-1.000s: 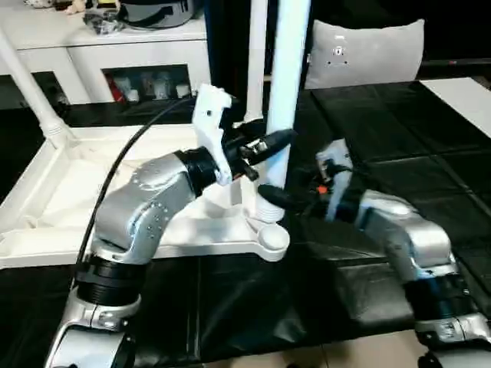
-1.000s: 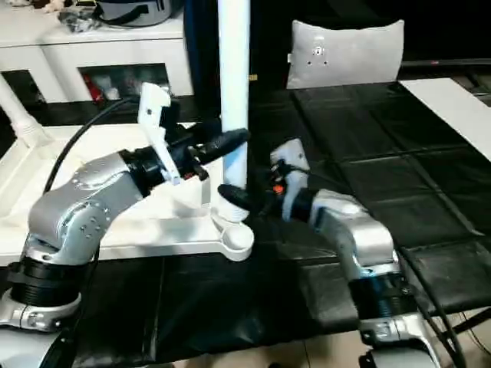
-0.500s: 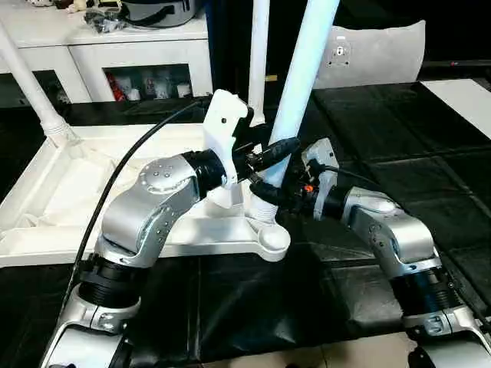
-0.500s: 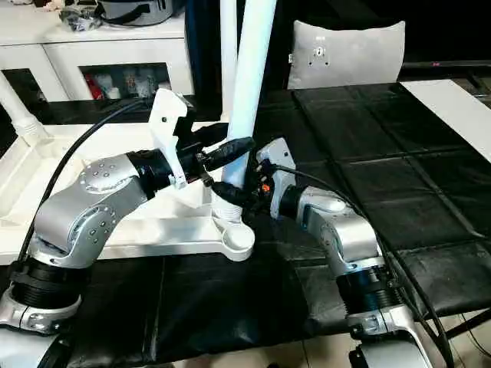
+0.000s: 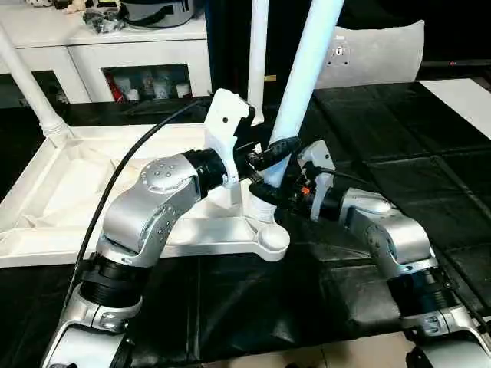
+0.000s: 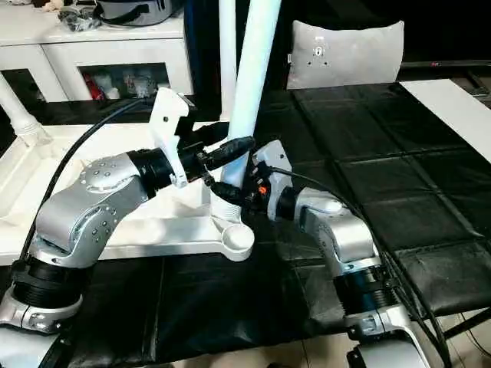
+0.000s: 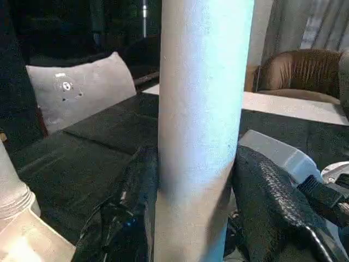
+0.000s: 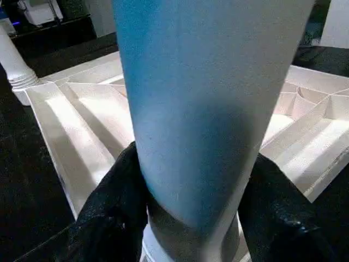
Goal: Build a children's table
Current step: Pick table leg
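A: Where's the work sitting?

B: Tabletop [image 5: 54, 203] lies ribbed side up on the black mat. The leg [image 5: 295, 92] being fitted stands at the near corner, roughly 12 o'clock from the empty round socket [image 5: 272, 240], and tilts toward 1 o'clock as it rises. Another leg [image 5: 257, 54] stands just behind it, and one [image 5: 27, 80] at the far-left corner.

A: Grips?

B: Left gripper [image 5: 270, 157] has its black fingers [image 7: 136, 191] pressed on either side of the tube, low down. Right gripper [image 6: 234, 195] pinches the same leg just under that, near the threaded base; its fingers [image 8: 112, 218] wrap both flanks.

A: How will it handle?

B: Likely light, hollow and stiff plastic, so no sag. Smooth and tapered, so I'd guess it slips upward through a loose pinch. Long, so the top swings wide.

A: Best hold?

B: Low, near the socket, where it's thickest. Squeeze firmly; crushing seems unlikely.
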